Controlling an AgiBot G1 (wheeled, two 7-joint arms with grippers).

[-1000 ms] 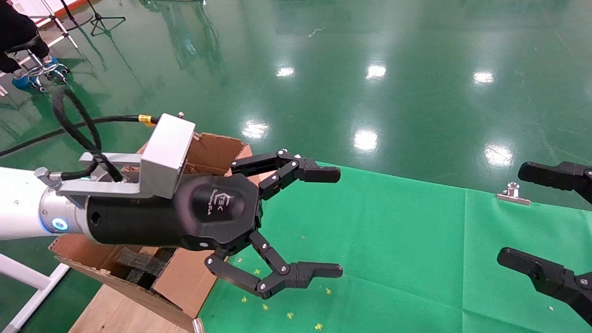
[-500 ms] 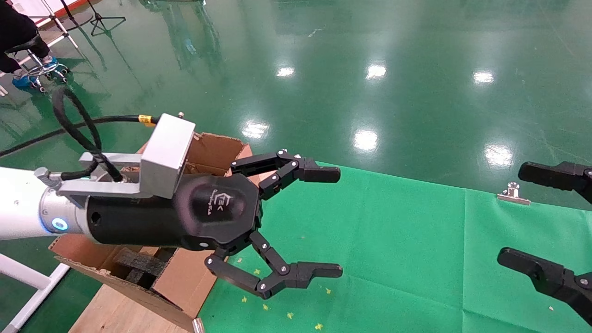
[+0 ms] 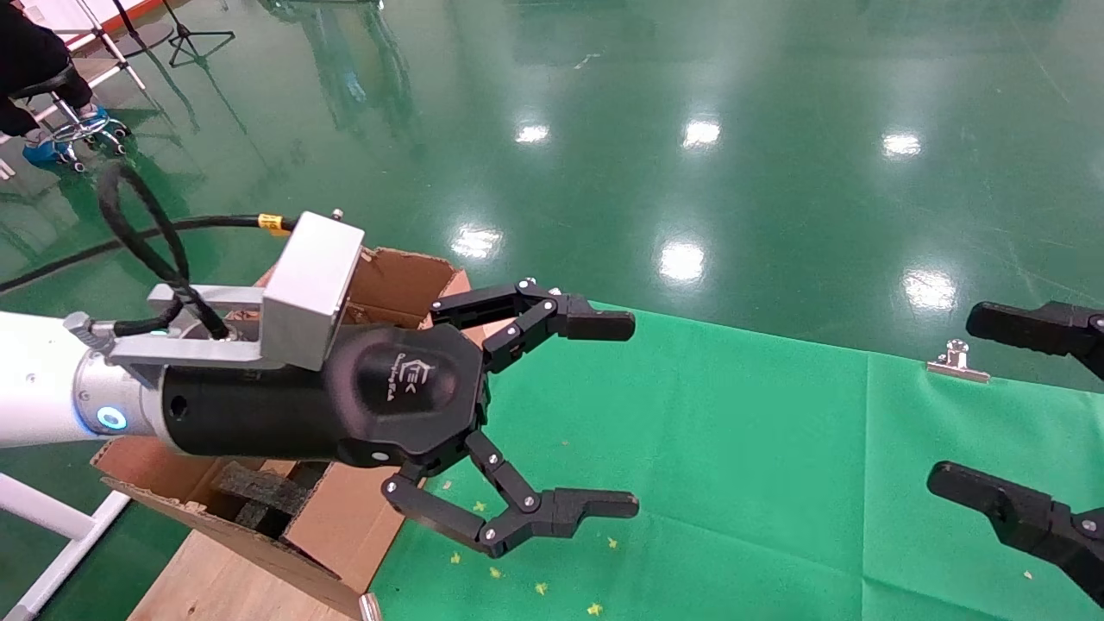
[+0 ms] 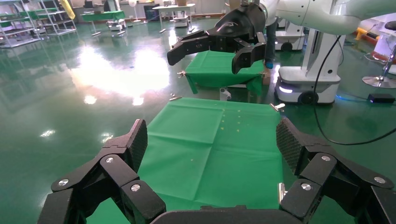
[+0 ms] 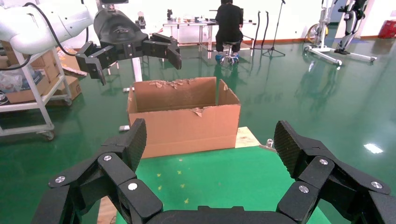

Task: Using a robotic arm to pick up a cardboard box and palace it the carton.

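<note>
1. The robotic arm (image 3: 52, 388) on the left is white with a blue light ring. It reaches out over the middle of the carton (image 3: 345, 517).
2. The left gripper (image 3: 617, 414) is up in the air above the green cloth (image 3: 733, 483). Its two black fingers are spread wide apart, and there is nothing between them.
3. The right gripper (image 3: 983, 401) shows only at the right edge of the head view. Its fingers are spread wide too, and it holds nothing. It hangs over the right side of the cloth.
4. The carton is big and brown with torn, ragged flaps. It sits at the left end of the cloth. Black foam (image 3: 263, 496) lies inside it.
5. The small cardboard box does not show in any of the views, so I cannot tell where it is.
6. A silver clip (image 3: 956, 362) sits on the far edge of the cloth, near the right gripper.
7. Tiny yellow bits (image 3: 539, 588) lie on the cloth under the left gripper.
8. The shiny green floor (image 3: 690, 129) is all around.
</note>
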